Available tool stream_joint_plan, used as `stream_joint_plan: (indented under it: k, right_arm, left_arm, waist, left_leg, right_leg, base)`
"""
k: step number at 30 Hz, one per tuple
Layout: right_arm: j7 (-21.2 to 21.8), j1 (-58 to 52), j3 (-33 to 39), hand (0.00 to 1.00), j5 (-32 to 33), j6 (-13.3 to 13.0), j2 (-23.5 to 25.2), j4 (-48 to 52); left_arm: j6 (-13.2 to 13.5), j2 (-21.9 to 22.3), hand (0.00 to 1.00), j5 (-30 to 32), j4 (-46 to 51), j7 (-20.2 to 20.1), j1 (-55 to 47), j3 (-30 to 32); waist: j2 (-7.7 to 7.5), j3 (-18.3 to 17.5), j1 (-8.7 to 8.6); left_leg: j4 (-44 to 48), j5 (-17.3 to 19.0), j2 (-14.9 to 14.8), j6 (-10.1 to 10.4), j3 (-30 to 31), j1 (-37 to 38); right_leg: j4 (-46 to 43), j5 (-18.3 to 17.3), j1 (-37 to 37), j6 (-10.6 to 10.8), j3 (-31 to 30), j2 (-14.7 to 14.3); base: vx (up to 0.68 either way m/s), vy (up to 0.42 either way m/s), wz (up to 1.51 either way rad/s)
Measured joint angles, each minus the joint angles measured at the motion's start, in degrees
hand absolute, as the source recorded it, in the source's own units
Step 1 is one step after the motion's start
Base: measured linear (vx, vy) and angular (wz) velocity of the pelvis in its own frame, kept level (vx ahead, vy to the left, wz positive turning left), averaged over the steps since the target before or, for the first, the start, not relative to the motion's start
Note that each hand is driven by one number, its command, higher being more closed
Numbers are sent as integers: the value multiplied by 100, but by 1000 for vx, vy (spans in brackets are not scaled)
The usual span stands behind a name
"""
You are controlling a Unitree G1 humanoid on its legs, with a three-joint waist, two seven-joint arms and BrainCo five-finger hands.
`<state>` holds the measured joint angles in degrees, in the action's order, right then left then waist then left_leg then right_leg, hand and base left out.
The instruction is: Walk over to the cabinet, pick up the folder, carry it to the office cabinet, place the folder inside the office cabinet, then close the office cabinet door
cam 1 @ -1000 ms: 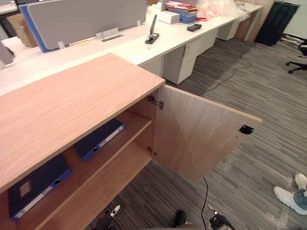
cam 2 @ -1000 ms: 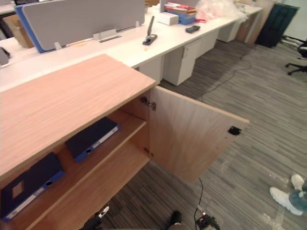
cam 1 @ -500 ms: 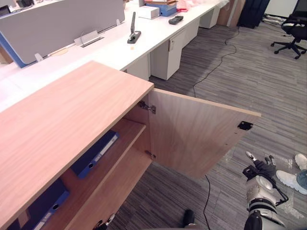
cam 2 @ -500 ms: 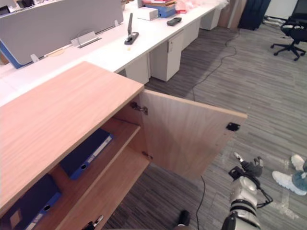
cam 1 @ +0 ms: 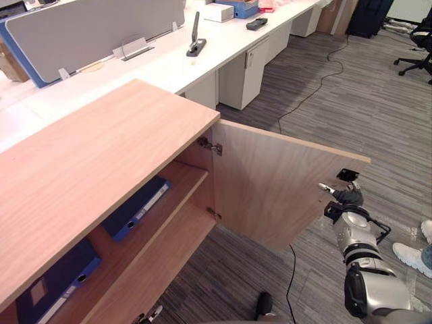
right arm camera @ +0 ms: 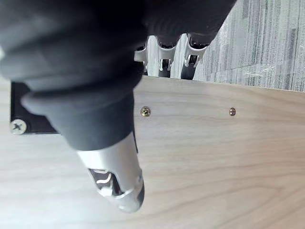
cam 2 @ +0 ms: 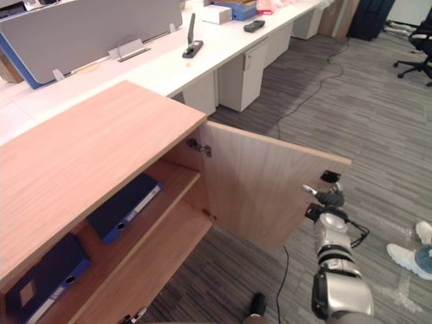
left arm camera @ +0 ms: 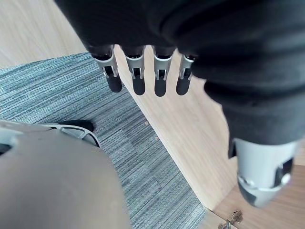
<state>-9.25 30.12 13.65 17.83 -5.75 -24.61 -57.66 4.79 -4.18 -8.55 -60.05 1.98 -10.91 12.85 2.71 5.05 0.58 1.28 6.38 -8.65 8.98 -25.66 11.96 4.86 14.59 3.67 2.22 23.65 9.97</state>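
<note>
Before you, an open wooden office cabinet [cam 1: 101,148] fills the head view from 9 round to 7 o'clock. Its door [cam 1: 270,182] stands wide open toward 3 o'clock, over striped carpet [cam 1: 378,115]. On the upper shelf, one folder [cam 1: 138,208], blue, lies flat at 8 o'clock, and a second folder [cam 1: 57,280] lies at 7 o'clock. Your right hand [cam 1: 344,199] is at 4 o'clock on the door's free edge, just beside a black latch plate [cam 1: 347,175]. Its fingers are straight and slightly spread, and its thumb lies flat on the wood. Your left hand [left arm camera: 200,38] hangs over the carpet, fingers straight, side by side, holding nothing.
</note>
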Motion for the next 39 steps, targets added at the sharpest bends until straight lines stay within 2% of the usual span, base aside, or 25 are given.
stream_joint_plan:
  k: [12,15,16,18,21,22,24,25,26,28,29,31,34,39]
  right_arm:
    - [254,686,-306,0,130,6,-511,-78]
    - [374,603,-1489,0,128,65,-908,45]
    - [484,380,-2032,0,128,115,-1172,317]
    - [701,105,-2654,0,129,171,-1442,642]
    - [1343,-428,-4027,0,124,284,-1976,1161]
    - [1508,-513,-4278,0,121,339,-2060,1279]
    - [2183,-784,-5325,0,16,453,-2323,1828]
    - [2412,-841,-5628,0,-61,464,-2369,2031]
    - [2880,-944,-6179,0,-196,495,-2452,2443]
    - [3767,-1070,-6666,0,-363,455,-2357,3144]
    - [3996,-1092,-6789,0,-397,454,-2256,3278]
    - [4651,-1315,-7239,0,-577,453,-1774,3516]
    - [5089,-1413,-7466,0,-719,463,-1642,3872]
    - [5099,-1412,-7337,0,-749,461,-1932,4394]
  left_arm:
    - [5,-57,0,27,-1,-124,-19,1]
    - [3,-99,0,29,-10,-132,-63,-4]
    - [3,-112,0,37,-9,-150,-60,-9]
    - [3,-144,0,58,-11,-178,-61,-34]
    - [4,-231,0,188,-16,-338,-41,-153]
    - [4,-245,0,214,-18,-371,-37,-171]
    - [5,-294,0,254,-47,-425,28,-255]
    - [6,-297,0,277,-66,-435,47,-255]
    - [8,-306,0,318,-79,-476,78,-253]
    - [9,-321,0,430,-101,-557,131,-251]
    - [11,-323,0,443,-128,-575,174,-251]
    - [12,-309,0,505,-125,-598,318,-247]
    - [6,-308,0,556,-128,-598,291,-89]
    - [4,-442,0,591,-127,-584,277,192]
  waist:
    - [-56,72,-57]
    - [-113,117,-163]
    - [-131,129,-182]
    - [-154,142,-220]
    - [-187,151,-283]
    - [-187,149,-297]
    - [-191,148,-306]
    - [-189,146,-296]
    - [-189,145,-278]
    - [-188,144,-263]
    - [-186,143,-240]
    - [-192,146,-100]
    - [-232,155,-80]
    - [-467,84,-71]
  left_leg:
    - [0,-29,-2,-14,120,-13]
    - [10,-32,-19,-11,122,-10]
    - [17,-30,-40,-9,106,-5]
    - [22,-20,-79,7,79,-2]
    - [61,-12,-204,43,5,-32]
    - [88,-3,-241,57,4,-53]
    - [112,-13,-369,83,27,-102]
    - [113,-17,-396,87,58,-99]
    - [118,-29,-454,97,97,-100]
    - [113,-86,-511,104,139,-99]
    - [106,-99,-514,98,151,-102]
    - [97,-113,-499,99,217,-137]
    - [98,-105,-412,88,286,-184]
    - [110,-70,-348,36,222,-197]
  right_leg:
    - [-2,16,-31,10,77,8]
    - [-1,15,-39,11,83,-7]
    - [0,13,-35,10,65,-31]
    - [1,6,-19,2,22,-77]
    - [1,-71,72,-32,-55,-234]
    - [1,-85,87,-48,-59,-272]
    - [1,-130,134,-111,-62,-412]
    - [0,-149,131,-137,-62,-435]
    - [0,-167,130,-162,-61,-502]
    - [-1,-191,131,-198,-57,-584]
    - [-2,-193,131,-201,-56,-588]
    - [-2,-190,132,-204,-39,-571]
    - [-2,-138,135,-185,-22,-472]
    - [-2,-79,182,-194,-88,-418]
  base:
    - [-26,3,2]
    - [-56,3,-2]
    - [-48,-2,-9]
    - [-41,-8,-16]
    - [-54,-36,-21]
    - [-37,-49,-9]
    - [-22,-50,-8]
    - [-8,-41,-7]
    - [-3,-27,-5]
    - [-2,-16,-1]
    - [-23,-8,7]
    - [-44,24,14]
    - [-47,85,12]
    - [-16,84,-5]
